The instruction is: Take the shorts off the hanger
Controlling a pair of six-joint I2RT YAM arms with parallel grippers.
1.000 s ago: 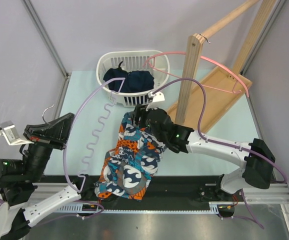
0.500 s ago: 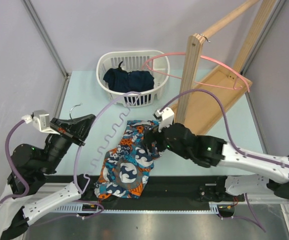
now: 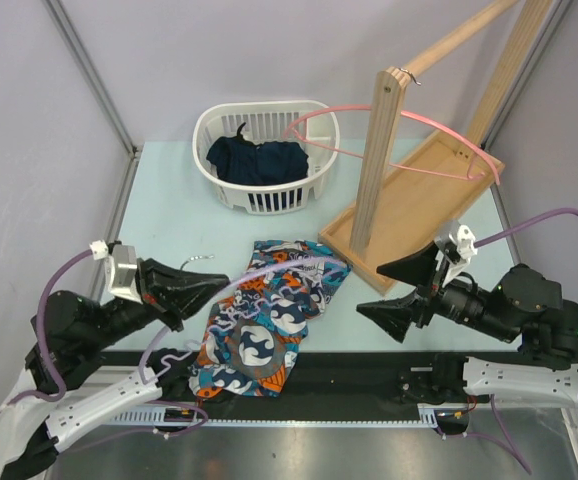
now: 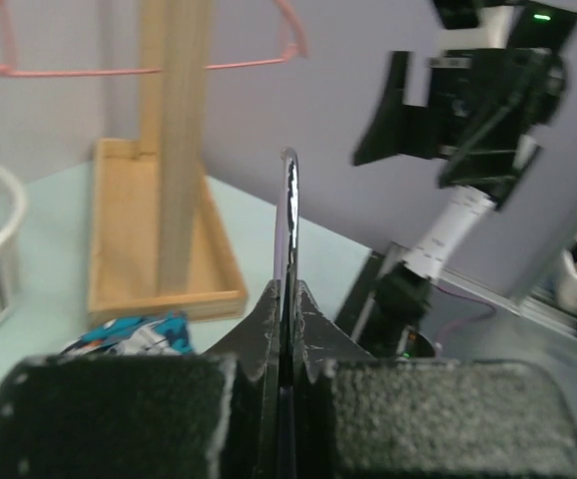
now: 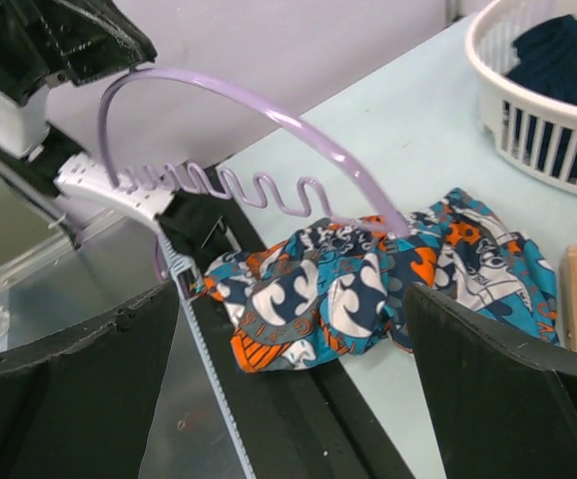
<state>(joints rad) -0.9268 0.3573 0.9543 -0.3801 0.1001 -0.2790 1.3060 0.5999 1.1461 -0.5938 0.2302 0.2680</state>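
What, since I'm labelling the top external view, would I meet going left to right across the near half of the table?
left gripper → shorts → right gripper

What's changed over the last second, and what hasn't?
The right gripper let go of the shorts, opened its jaws and withdrew to the right. The shorts sank into a heap on the table. The left gripper swung lower, still shut on the hanger. Basket and pink hanger unchanged.

Black joints point(image 3: 531, 298), white links point(image 3: 517, 378), lavender cables point(image 3: 554, 214)
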